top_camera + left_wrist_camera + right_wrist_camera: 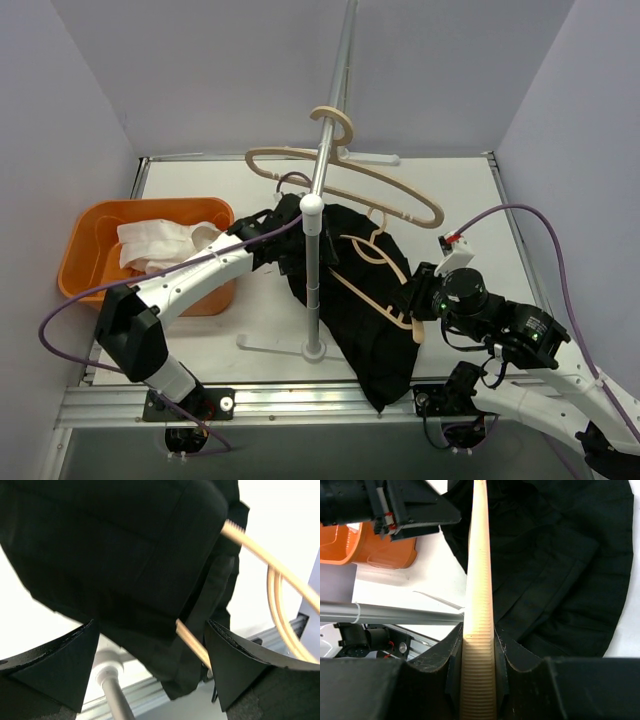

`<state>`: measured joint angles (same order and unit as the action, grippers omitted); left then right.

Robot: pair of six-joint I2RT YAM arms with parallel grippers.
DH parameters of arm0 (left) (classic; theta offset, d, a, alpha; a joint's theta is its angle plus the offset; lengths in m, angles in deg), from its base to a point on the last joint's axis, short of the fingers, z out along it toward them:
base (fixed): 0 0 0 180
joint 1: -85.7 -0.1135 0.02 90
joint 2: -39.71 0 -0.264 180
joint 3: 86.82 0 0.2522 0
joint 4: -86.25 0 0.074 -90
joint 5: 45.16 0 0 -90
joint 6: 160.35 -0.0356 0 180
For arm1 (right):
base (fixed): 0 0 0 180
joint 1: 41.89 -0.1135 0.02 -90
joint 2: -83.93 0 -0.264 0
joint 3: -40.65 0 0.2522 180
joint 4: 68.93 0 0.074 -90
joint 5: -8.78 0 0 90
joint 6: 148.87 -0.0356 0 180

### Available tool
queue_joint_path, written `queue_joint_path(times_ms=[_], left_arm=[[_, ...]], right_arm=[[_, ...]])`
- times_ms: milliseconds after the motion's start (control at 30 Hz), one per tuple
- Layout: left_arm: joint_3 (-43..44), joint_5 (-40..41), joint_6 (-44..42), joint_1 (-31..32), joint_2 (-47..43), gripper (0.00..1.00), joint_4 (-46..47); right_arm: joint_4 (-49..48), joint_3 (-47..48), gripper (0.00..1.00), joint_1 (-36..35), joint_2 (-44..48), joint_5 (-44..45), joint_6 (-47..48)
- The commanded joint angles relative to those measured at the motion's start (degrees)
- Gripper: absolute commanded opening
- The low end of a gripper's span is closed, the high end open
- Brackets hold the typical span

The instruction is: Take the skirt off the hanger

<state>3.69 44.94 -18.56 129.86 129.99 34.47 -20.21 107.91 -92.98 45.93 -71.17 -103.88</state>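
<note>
Skirt [375, 345] sags toward the table's [460, 195] front edge; right gripper [479, 640] pinches the hanger [479, 570] steady, so the spread left gripper [150, 632] should close on cloth alone.

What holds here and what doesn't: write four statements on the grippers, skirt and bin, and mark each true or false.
1. The right gripper is shut on the wooden hanger. True.
2. The left gripper is clamped on the black skirt. False: its jaws stand open, with the skirt ahead of them.
3. The orange bin holds white cloth. True.
4. The skirt lies in the bin. False: it is draped on the hanger, outside the bin.
</note>
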Motion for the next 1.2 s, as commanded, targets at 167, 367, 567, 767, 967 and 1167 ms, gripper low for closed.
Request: queue_joint_path(times_ms=[167,367,567,767,967,1167], left_arm=[[3.4,4.8,-2.9,-1.3,4.0,0.96,1.0],[-0.2,3.8,-2.8,-3.3,3.4,0.57,2.9],[-1.3,3.3,-3.6,-4.1,-0.1,0.08,2.2],[-2.8,3.2,-3.7,-4.5,-6.2,0.02,-0.2],[-5.5,0.1,-4.5,-8.5,-10.3,0.02,-1.4],[-9.4,-2.2,-4.0,-10.0,-13.7,0.02,-1.1]], right_arm=[[-0.1,2.8,0.0,-0.1,1.4,1.3,-1.3],[1.2,3.4,0.0,-0.1,2.2,2.3,-1.5],[4.1,4.8,0.0,-0.1,2.5,5.2,-1.4],[10.4,9.5,0.0,-0.1,1.4,10.8,-0.6],[16.7,17.9,0.0,-0.1,-0.5,17.2,1.4],[18.7,23.8,0.0,-0.1,-3.2,22.4,3.0]])
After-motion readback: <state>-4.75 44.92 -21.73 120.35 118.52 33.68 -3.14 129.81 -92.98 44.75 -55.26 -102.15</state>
